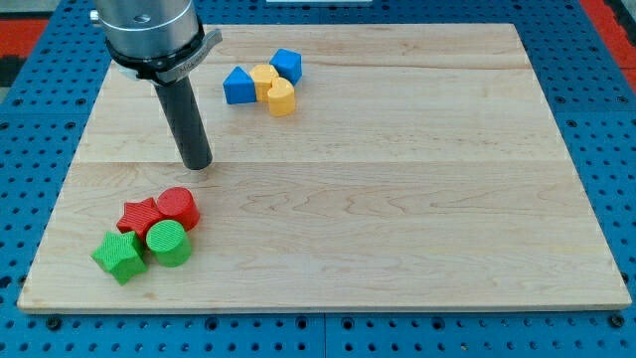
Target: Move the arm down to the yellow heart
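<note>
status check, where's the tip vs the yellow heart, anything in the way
My tip on bare board, view's left of the top cluster. Yellow heart untouched, touching a yellow block. Nothing between.

Light wooden board on blue perforated table. Dark rod, my tip, on board's left half, well apart from all blocks.

Top cluster, up and to view's right of tip: blue triangular block, yellow hexagonal block, blue cube, yellow heart, all touching or nearly so.

Bottom-left cluster, below tip: red star block, red cylinder, green cylinder, green star-like block, packed close together.
</note>
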